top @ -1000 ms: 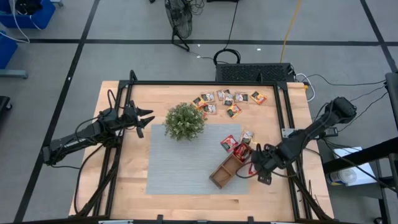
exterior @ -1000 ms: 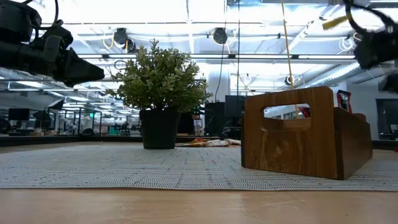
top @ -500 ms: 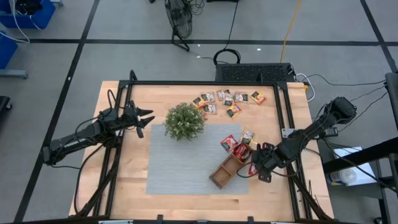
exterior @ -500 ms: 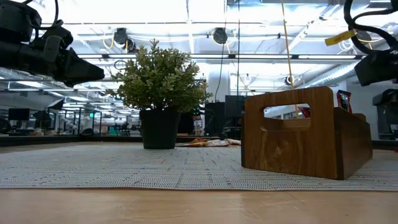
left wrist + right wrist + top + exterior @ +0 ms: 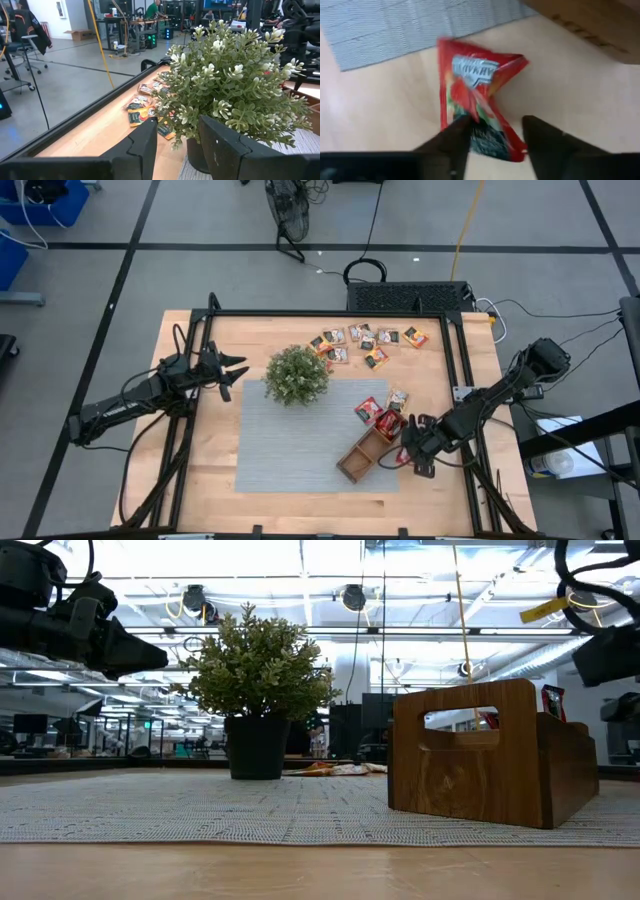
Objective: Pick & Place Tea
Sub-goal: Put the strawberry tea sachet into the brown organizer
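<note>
A crumpled red tea sachet (image 5: 475, 95) lies on the bare wood beside the brown wooden tray (image 5: 365, 452), at the tray's right side. My right gripper (image 5: 492, 125) is closing just above it, pointing down, one finger on each side of the sachet's near end. More red sachets (image 5: 388, 423) sit in the tray's far compartment, and a couple (image 5: 372, 410) lie on the mat by it. Several mixed sachets (image 5: 365, 340) lie near the table's far edge. My left gripper (image 5: 232, 370) waits open, left of the plant (image 5: 296, 374). My right gripper comes at the red sachet from above with its fingers astride the lower end (image 5: 485, 140). One finger (image 5: 457, 132) overlaps the sachet's edge in the wrist view; I cannot tell whether it touches. The sachet lies on the table.
The grey mat (image 5: 290, 440) carries the potted plant at its far left corner and the tray at its near right corner. The tray's tall handle end (image 5: 465, 755) stands toward the table's near edge. A black frame (image 5: 460, 350) borders the table.
My right gripper has come down toward the table beside the tray and is closing.
</note>
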Controlling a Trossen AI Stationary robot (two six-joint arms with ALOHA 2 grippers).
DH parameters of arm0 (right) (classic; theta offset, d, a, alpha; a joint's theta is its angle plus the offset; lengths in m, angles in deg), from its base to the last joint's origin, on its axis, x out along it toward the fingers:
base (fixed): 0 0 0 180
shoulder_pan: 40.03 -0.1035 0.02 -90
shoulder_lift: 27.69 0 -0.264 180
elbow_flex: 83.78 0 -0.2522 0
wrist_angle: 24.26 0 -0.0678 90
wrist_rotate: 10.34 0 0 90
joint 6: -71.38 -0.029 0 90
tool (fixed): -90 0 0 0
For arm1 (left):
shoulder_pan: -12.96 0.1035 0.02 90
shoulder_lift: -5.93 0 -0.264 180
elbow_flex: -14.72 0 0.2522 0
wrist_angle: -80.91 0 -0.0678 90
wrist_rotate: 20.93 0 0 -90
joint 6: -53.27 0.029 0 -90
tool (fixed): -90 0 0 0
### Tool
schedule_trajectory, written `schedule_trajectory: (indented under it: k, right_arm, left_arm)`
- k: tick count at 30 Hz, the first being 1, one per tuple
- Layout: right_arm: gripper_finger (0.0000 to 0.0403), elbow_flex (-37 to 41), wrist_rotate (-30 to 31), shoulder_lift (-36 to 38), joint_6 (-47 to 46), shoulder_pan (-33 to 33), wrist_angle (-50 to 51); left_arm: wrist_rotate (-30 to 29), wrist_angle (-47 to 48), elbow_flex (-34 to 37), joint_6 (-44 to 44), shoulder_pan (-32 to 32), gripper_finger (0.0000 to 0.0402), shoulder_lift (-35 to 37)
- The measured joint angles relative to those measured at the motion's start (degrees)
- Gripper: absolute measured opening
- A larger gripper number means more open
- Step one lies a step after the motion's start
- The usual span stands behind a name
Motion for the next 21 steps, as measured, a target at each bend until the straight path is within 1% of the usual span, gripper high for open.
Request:
schedule_trajectory:
  k: [2,4,5,6,10,12,14,18,20,21]
  right_arm:
    - [0.0106,0.0,-0.8,0.3,0.0,0.0,-1.2]
    - [0.0044,0.0,-1.9,0.9,0.0,-0.1,-2.6]
    - [0.0023,-0.1,-2.4,1.2,0.1,-0.1,-3.4]
    - [0.0014,-0.2,-2.5,1.8,0.1,-0.2,-4.1]
    - [0.0003,-1.6,0.9,4.6,1.3,-1.2,-6.4]
    - [0.0002,-2.6,5.0,6.7,2.3,-2.2,-6.9]
    - [0.0001,-3.6,10.2,8.9,4.4,-3.2,-7.1]
    - [0.0001,-3.8,24.4,12.3,8.9,-5.4,-4.5]
    - [0.0001,-3.6,29.4,12.5,10.0,-5.9,-1.8]
    - [0.0001,-2.7,31.0,12.5,10.2,-5.9,-1.3]
  left_arm:
    - [0.0,0.0,0.0,0.0,0.0,0.0147,0.0]
    - [0.0,0.0,0.0,0.0,0.0,0.0147,0.0]
    - [0.0,0.0,0.0,0.0,0.0,0.0147,0.0]
    - [0.0,0.0,0.0,0.0,0.0,0.0147,0.0]
    - [0.0,0.0,0.0,0.0,0.0,0.0147,0.0]
    - [0.0,0.0,0.0,0.0,0.0,0.0147,0.0]
    - [0.0,0.0,0.0,0.0,0.0,0.0147,0.0]
    - [0.0,0.0,0.0,0.0,0.0,0.0147,0.0]
    - [0.0,0.0,0.0,0.0,0.0,0.0148,0.0]
    - [0.0,0.0,0.0,0.0,0.0,0.0147,0.0]
